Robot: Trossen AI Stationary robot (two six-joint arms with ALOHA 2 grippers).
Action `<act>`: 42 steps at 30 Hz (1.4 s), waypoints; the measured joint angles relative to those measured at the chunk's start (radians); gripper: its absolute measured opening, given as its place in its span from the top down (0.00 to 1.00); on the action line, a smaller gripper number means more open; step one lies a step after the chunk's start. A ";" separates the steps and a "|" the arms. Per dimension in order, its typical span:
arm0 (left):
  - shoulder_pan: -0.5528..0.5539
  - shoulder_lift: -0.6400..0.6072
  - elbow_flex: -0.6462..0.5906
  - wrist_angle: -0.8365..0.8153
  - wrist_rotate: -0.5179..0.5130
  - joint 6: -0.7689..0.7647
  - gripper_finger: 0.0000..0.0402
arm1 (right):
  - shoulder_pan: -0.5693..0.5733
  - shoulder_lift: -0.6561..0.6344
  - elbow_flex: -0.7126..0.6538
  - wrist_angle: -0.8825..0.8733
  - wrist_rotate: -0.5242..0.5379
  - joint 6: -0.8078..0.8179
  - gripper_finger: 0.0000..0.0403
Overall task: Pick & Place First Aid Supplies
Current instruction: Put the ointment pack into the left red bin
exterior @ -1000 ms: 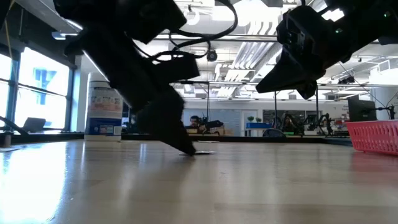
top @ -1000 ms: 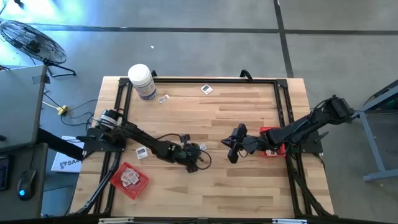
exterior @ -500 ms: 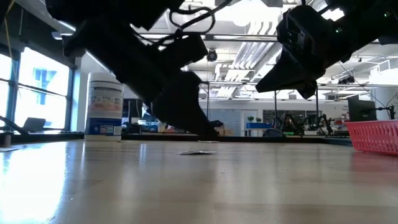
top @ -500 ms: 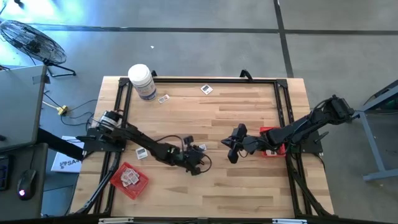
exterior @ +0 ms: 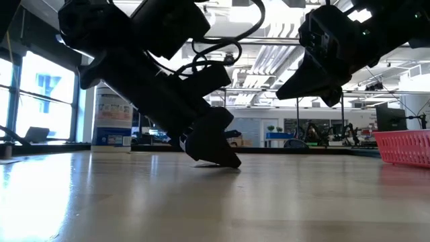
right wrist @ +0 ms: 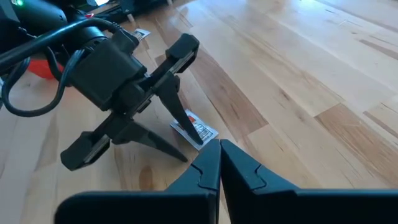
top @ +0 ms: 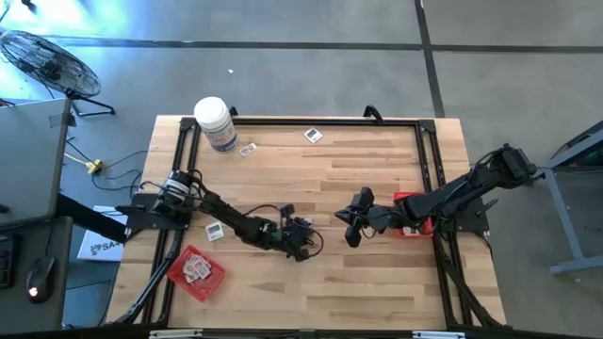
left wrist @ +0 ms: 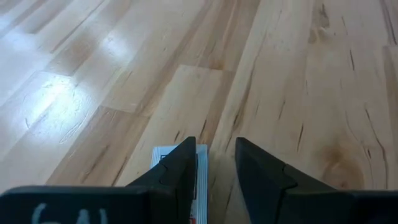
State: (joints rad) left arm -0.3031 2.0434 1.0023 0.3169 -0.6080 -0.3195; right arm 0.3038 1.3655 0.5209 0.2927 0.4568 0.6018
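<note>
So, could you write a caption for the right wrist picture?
Left gripper open, fingertips down on the wooden table at a small white packet.

One camera high above looking straight down on the whole desk (top: 377, 273), one low at desk level looking across, two wrist cameras close to the wood, all sharing the desk's middle.

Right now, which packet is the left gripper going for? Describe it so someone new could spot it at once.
Start at the wooden table and follow the left arm to the open left gripper near its middle. The packet lies flat at the fingertips, white with red and dark print. It is the only one mid-table, apart from the others.
</note>
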 joint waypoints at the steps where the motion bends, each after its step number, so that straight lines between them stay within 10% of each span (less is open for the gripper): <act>1: 0.000 0.001 0.000 0.005 -0.003 0.000 0.72 | 0.000 0.000 0.000 -0.001 0.000 0.000 1.00; 42: 0.002 0.003 0.000 0.004 -0.035 -0.087 0.61 | 0.000 0.000 0.000 -0.003 0.000 0.000 0.99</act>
State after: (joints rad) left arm -0.3008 2.0468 1.0019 0.3212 -0.6432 -0.4067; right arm 0.3037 1.3655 0.5212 0.2893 0.4571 0.6018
